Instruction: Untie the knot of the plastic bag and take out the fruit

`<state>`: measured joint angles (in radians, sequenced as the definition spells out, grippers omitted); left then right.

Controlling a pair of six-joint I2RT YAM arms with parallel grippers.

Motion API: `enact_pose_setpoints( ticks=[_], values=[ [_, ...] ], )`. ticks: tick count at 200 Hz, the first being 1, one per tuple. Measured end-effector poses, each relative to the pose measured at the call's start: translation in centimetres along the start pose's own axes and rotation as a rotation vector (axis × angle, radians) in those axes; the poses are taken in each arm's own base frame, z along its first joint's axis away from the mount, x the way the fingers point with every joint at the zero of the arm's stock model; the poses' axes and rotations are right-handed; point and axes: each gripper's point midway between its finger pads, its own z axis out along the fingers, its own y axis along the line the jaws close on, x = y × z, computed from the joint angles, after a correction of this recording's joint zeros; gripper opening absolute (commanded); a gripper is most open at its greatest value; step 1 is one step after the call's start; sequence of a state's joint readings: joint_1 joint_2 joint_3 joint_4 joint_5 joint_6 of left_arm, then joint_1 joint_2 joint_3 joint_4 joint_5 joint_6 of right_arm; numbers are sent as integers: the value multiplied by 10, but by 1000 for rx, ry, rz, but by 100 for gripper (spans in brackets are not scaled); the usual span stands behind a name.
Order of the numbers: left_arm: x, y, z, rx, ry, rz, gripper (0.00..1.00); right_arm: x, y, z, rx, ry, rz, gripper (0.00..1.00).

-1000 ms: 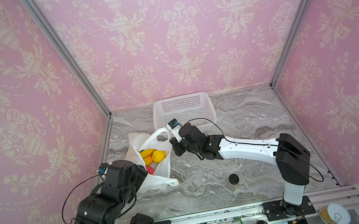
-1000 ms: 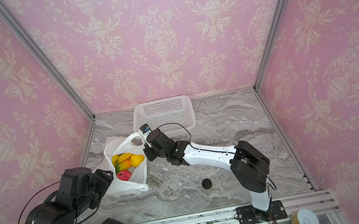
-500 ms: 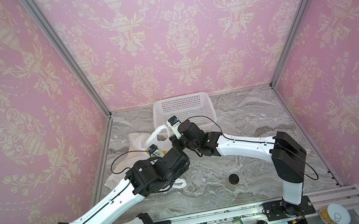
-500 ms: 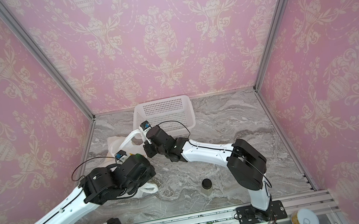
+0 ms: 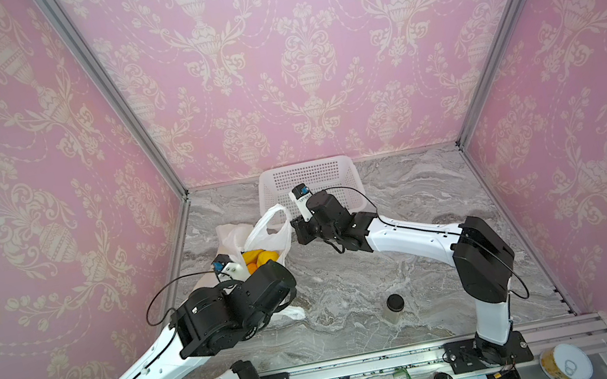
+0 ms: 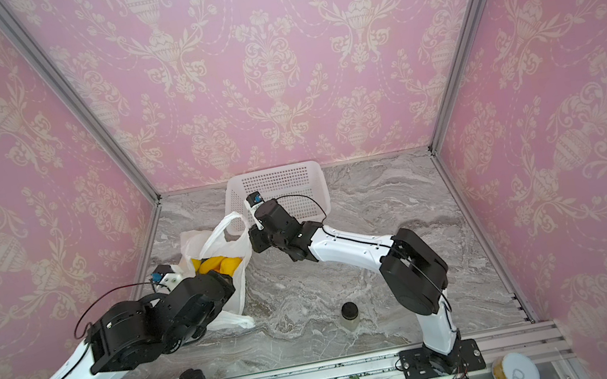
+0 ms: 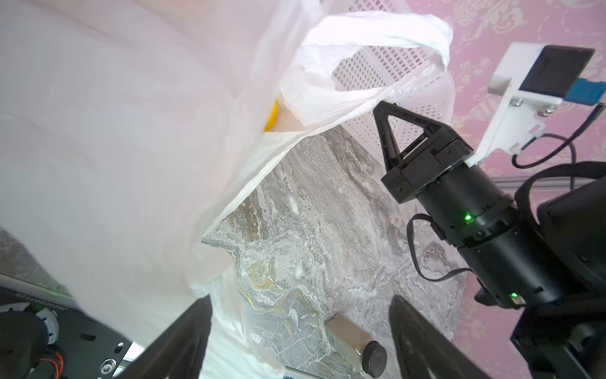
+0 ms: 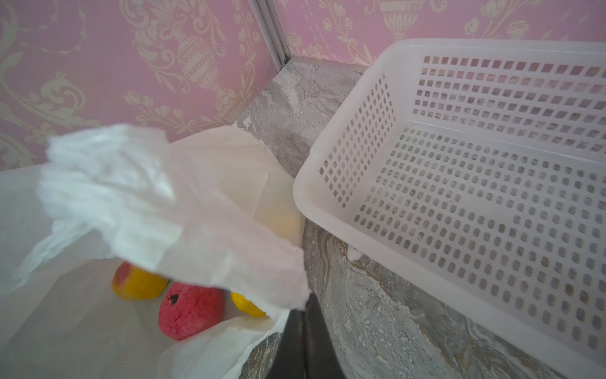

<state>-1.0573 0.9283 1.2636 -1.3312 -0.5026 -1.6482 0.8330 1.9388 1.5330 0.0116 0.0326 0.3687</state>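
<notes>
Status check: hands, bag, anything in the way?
Right hand shut on plastic bag handle. Left hand open beside bag. Mouth open, fruit inside. Nothing blocking.

**Top view of the workspace.** A white plastic bag (image 6: 225, 243) is shown open on the marbled worktop (image 6: 359, 206), close to the left wall, and yellow fruit (image 6: 218, 264) is exposed in its mouth. One handle loop is raised towards the right pincer (image 6: 253, 245), which is seen at the bag's right edge. The bag's near side is overlapped by the left arm (image 6: 156, 322). A perforated white basket (image 6: 273, 171) is placed against the back wall. A black-lidded jar (image 6: 350, 315) is set well apart, nearer the front.
</notes>
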Motion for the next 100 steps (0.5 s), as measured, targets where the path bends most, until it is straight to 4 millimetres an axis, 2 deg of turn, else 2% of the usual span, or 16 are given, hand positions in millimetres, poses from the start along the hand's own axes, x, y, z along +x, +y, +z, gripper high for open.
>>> enact_pose_setpoints(
  ticks=[48, 66, 100],
  values=[
    [14, 10, 16, -59, 26, 5, 88, -29, 14, 39, -24, -13, 1, 3],
    [20, 11, 21, -58, 43, 0, 88, -37, 18, 42, -28, -18, 2, 3],
    [37, 17, 40, -75, 75, -16, 89, -35, 18, 43, -28, -7, 1, 3]
  ],
)
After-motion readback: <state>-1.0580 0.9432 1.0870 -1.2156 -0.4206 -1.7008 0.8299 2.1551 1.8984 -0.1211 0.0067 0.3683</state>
